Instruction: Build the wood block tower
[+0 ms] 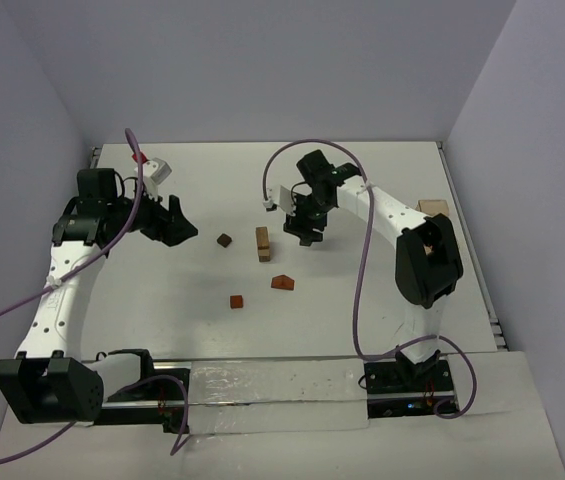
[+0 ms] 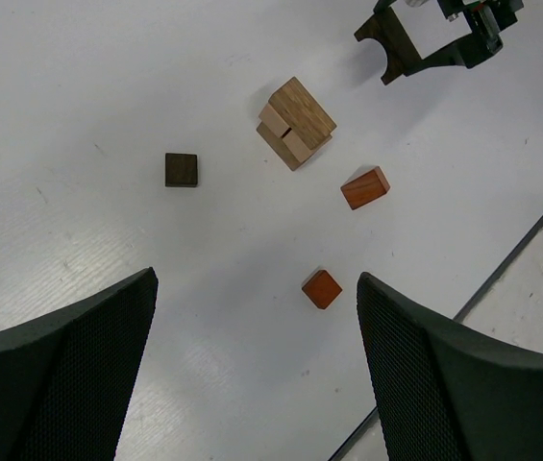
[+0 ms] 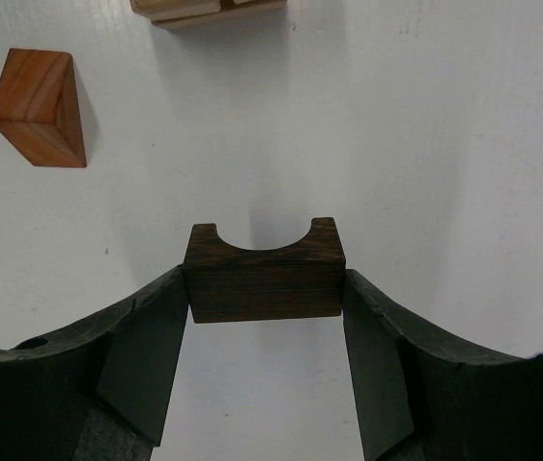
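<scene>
White desk (image 1: 162,330), carrying every piece listed.

Left hand (image 1: 177,222): at nine o'clock of the stack and well apart from it. Fingers are spread with nothing between them. It is probably parked wide to leave the other arm room.

Right hand (image 1: 302,230): at three o'clock, just beside the stack. It pinches the arch block (image 3: 264,279) by its two ends, notch pointing out past the fingertips. Held so, I judge, to land legs-first as a bridge.

Wood block tower (image 1: 262,243): mid-desk, a short light-tan stack, barely begun.

Wedge (image 1: 282,283): reddish, at five o'clock of the tower, near it, lying loose.

Red-brown cube (image 1: 236,301): at seven o'clock, apart.

Dark cube (image 1: 224,240): at nine o'clock, between the tower and the left hand. The loose pieces seem laid out within reach of either arm.
</scene>
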You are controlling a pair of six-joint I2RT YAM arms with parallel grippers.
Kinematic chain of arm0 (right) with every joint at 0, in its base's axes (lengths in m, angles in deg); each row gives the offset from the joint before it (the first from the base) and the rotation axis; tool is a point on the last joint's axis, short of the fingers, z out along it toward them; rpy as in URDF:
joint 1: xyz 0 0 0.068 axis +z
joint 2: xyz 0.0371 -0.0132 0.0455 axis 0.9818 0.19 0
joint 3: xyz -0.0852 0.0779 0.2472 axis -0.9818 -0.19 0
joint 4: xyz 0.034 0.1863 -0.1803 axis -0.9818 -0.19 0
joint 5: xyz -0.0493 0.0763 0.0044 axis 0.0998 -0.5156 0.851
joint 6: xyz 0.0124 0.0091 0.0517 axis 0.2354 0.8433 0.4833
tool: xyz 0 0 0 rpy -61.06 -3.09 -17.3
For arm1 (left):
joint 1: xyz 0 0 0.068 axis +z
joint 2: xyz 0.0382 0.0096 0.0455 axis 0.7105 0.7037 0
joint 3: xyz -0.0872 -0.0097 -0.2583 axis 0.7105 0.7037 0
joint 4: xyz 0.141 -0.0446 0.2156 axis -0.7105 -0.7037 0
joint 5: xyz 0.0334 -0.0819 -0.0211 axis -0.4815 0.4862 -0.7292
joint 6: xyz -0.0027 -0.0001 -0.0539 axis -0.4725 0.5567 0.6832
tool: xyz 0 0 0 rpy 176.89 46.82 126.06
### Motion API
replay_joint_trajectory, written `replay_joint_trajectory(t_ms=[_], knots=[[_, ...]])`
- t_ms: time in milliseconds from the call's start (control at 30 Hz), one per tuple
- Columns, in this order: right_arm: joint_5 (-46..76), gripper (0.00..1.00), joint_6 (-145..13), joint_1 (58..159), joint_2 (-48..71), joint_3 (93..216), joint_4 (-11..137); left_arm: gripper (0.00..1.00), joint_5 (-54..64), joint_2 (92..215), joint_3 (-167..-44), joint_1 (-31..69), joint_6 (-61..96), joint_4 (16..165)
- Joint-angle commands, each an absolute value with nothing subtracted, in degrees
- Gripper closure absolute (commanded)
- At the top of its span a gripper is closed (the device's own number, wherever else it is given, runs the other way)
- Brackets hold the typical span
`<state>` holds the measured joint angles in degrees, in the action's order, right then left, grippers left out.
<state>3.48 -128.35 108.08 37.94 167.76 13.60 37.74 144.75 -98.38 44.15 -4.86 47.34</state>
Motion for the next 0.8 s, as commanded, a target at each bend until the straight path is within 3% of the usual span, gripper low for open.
replay_joint_trajectory(t_ms=[0,233,433,767], knots=[[3.7,0.73,-127.6,110.0,37.8,172.2,13.5,0.1,38.5,144.3,-97.8,44.3,-5.0,49.8],[7.9,0.72,-127.5,111.0,39.4,169.4,15.4,0.1,37.9,144.2,-97.4,44.3,-4.3,51.1],[8.1,0.72,-125.0,111.5,44.9,174.6,15.3,0.1,38.3,145.4,-98.4,44.3,-4.3,50.6],[5.6,0.62,-122.7,111.6,47.8,173.4,19.8,0.09,38.5,145.5,-98.2,44.3,-4.2,50.9]])
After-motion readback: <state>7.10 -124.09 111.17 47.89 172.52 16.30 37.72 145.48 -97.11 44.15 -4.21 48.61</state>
